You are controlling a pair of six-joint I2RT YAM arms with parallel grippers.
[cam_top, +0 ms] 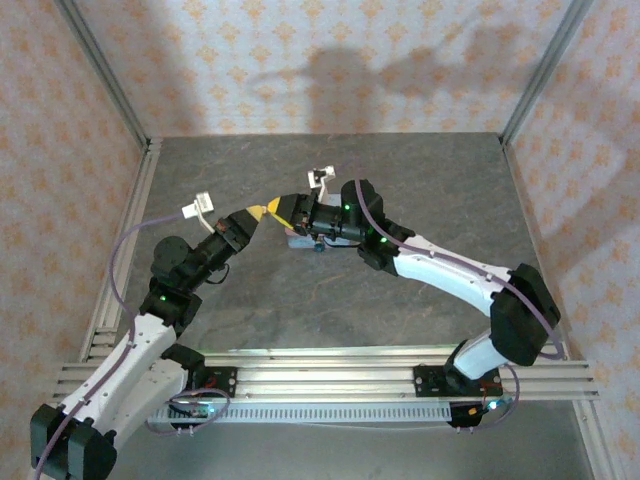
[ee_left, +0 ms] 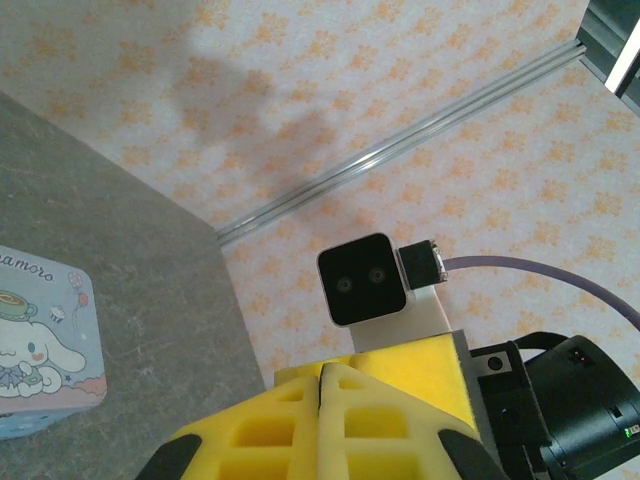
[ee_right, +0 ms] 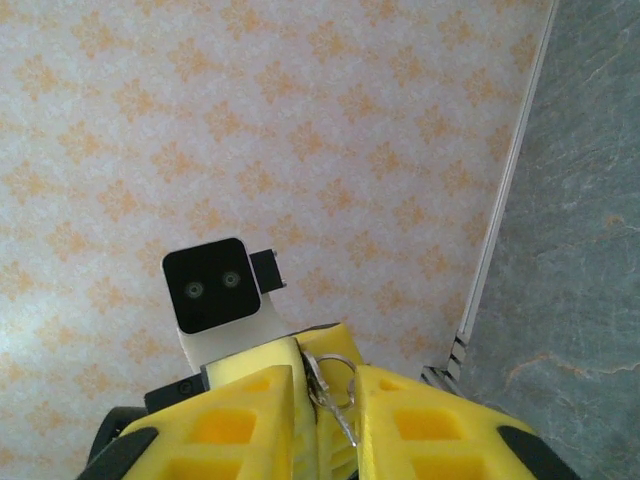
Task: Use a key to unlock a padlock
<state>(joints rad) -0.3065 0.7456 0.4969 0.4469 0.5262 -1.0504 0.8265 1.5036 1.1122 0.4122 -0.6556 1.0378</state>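
My two grippers meet tip to tip above the table. The left gripper [cam_top: 258, 213] [ee_left: 322, 372] is shut, its yellow fingers [ee_left: 262, 418] pressed together along one seam. A small metal key [ee_right: 337, 408] on a wire ring hangs at that tip, in the narrow gap of my right gripper [cam_top: 285, 208] [ee_right: 327, 385]. The right jaws stand slightly apart around the ring and the left fingertip. A tiny dark bluish thing, apparently the padlock [cam_top: 317, 247], sits at the edge of the tin under the right gripper. It is too small to make out further.
A light-blue tin with a cartoon dog [cam_top: 298, 239] [ee_left: 40, 340] lies on the grey table [cam_top: 400, 180] under the grippers. Patterned walls and aluminium rails [cam_top: 125, 230] close in the table on three sides. Each wrist camera [ee_left: 362, 279] [ee_right: 211, 285] faces the other.
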